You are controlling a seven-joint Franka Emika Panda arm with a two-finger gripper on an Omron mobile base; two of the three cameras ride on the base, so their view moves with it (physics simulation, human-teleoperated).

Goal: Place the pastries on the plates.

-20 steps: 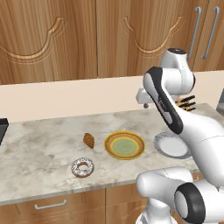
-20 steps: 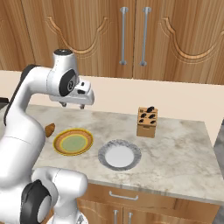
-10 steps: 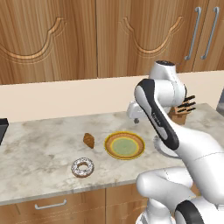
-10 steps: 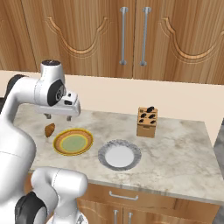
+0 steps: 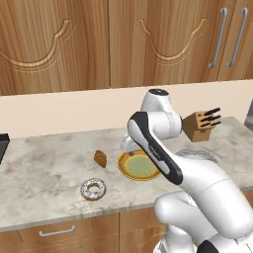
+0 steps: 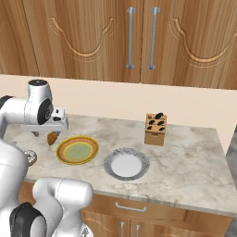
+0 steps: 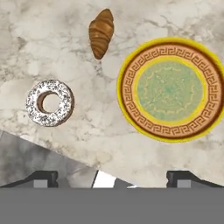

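Gripper (image 7: 112,177) hangs above the counter (image 5: 44,168), pointing down near the yellow-orange plate's (image 5: 140,165) left side. Fingertips (image 7: 43,178) sit wide apart at the bottom of the hand view, nothing between them, so jaws are wide and empty.

Croissant (image 5: 100,158) lies on bare counter just left of the yellow-orange plate, apart from it, abt mid-depth between backsplash and front edge. In the right base view the croissant (image 6: 52,138) shows partly behind the hand.

Doughnut (image 5: 93,189) (white icing, dark sprinkles) lies flat near the counter's front edge, fwd and a bit left of the croissant, well apart from both plates. Hand view: doughnut (image 7: 50,102) and croissant (image 7: 101,33) both lie left of the plate (image 7: 169,89).

White plate w/ grey rim (image 6: 126,164) sits right of the yellow-orange one (image 6: 77,150), close but prob. not touching; hard to tell at this res. Both plates hold nothing.

Knife block (image 6: 155,129) stands toward the counter's back right.
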